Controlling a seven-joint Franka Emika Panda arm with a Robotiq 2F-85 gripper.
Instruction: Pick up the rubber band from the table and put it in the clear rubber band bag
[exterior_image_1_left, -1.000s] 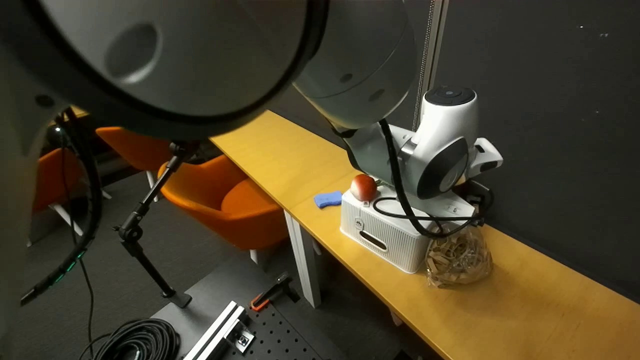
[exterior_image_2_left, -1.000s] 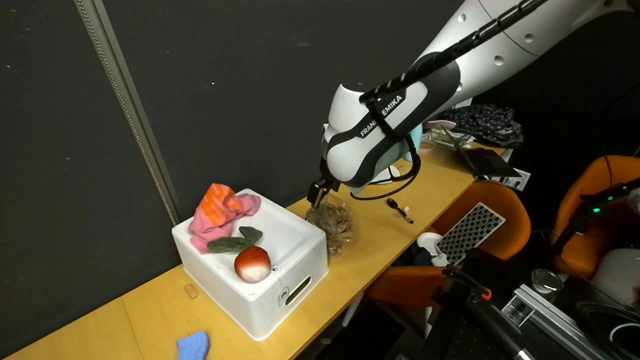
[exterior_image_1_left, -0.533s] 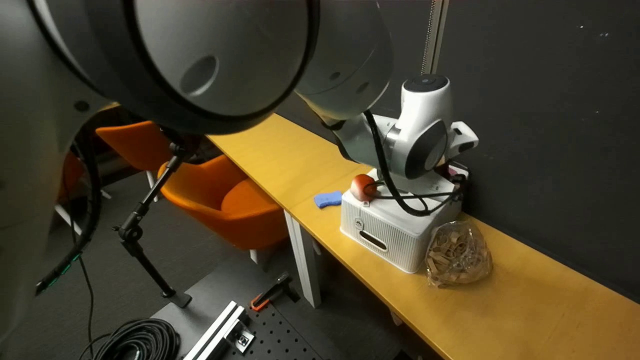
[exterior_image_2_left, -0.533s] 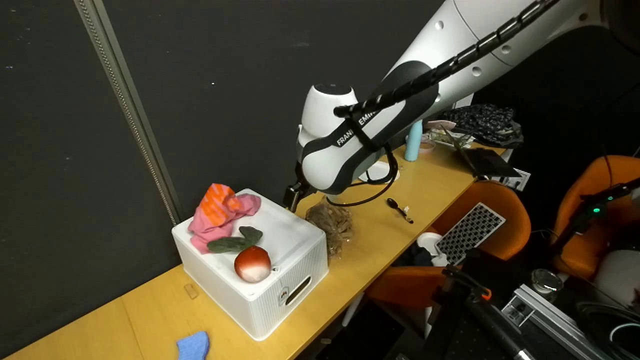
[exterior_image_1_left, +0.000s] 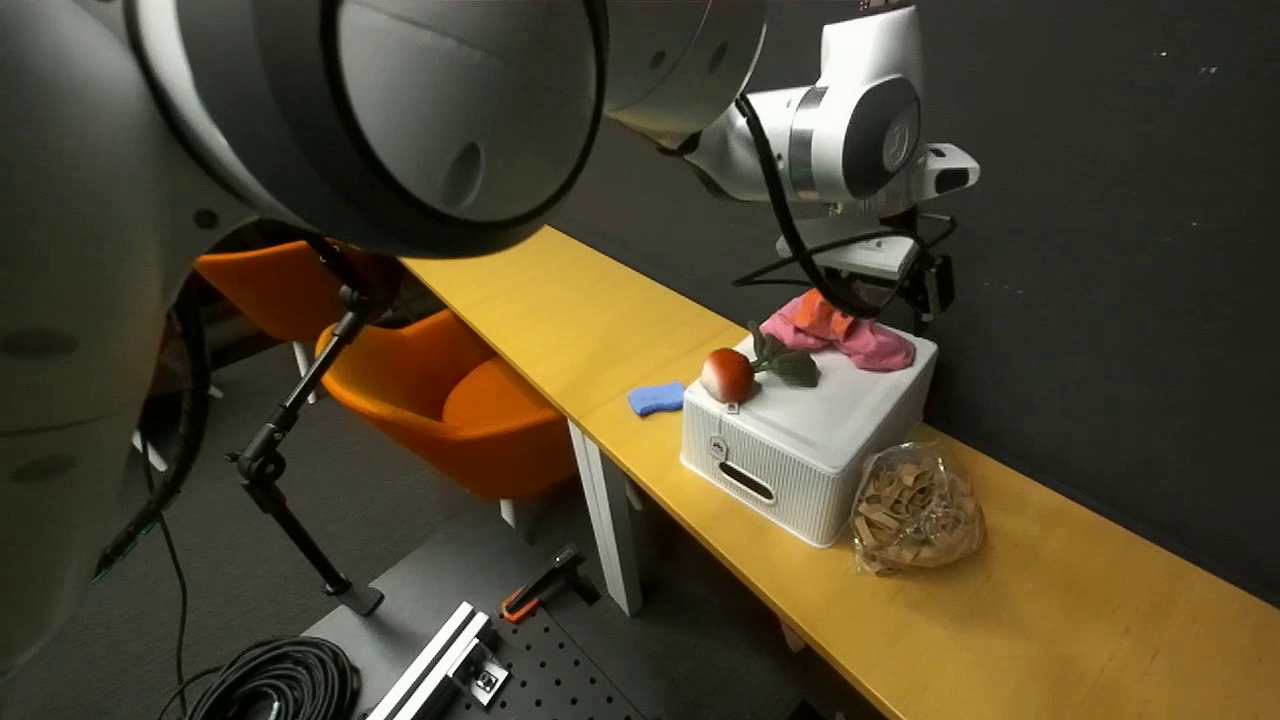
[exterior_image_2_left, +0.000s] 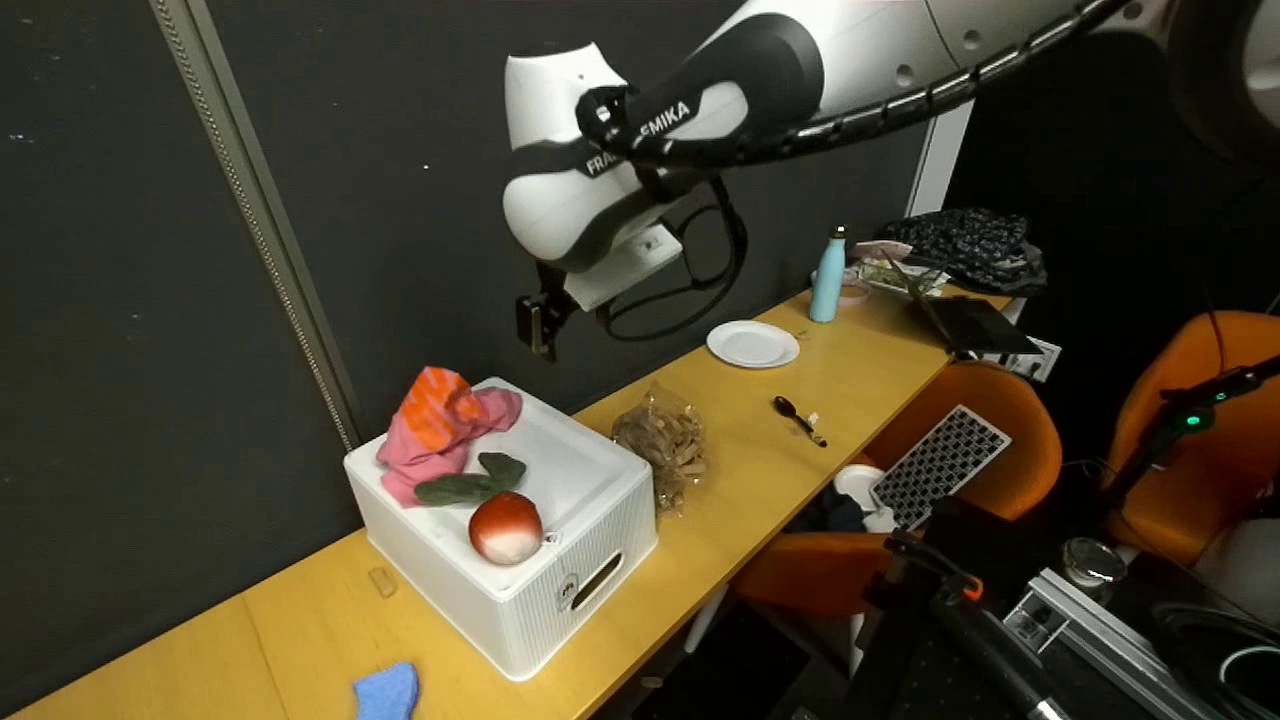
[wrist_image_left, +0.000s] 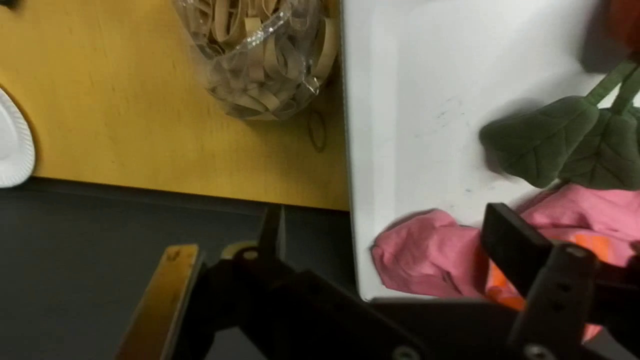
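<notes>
A thin loop like a rubber band (wrist_image_left: 316, 145) lies on the yellow-tan table (wrist_image_left: 125, 120), between the clear rubber band bag (wrist_image_left: 260, 60) and the white box in the wrist view. The lumpy bag, full of tan bands, stands beside the box in both exterior views (exterior_image_1_left: 915, 515) (exterior_image_2_left: 662, 440). My gripper (wrist_image_left: 385, 215) is open and empty, its fingers wide apart in the wrist view. It hangs in the air above the back edge of the white box, beside the wall (exterior_image_1_left: 928, 310) (exterior_image_2_left: 541, 335). A small tan shape (exterior_image_2_left: 382, 582) lies left of the box; I cannot tell what it is.
The white box (wrist_image_left: 425, 125) bears a pink and orange cloth (wrist_image_left: 430, 250) and a plush radish (exterior_image_2_left: 505, 530) with green leaves. A blue sponge (exterior_image_1_left: 656, 399), a white plate (exterior_image_2_left: 752, 345), a black spoon (exterior_image_2_left: 798, 420) and a blue bottle (exterior_image_2_left: 828, 278) are on the table. A dark wall runs behind.
My gripper has moved from above the bag toward the white box and then risen well above it. The bag, box and other objects have not moved.
</notes>
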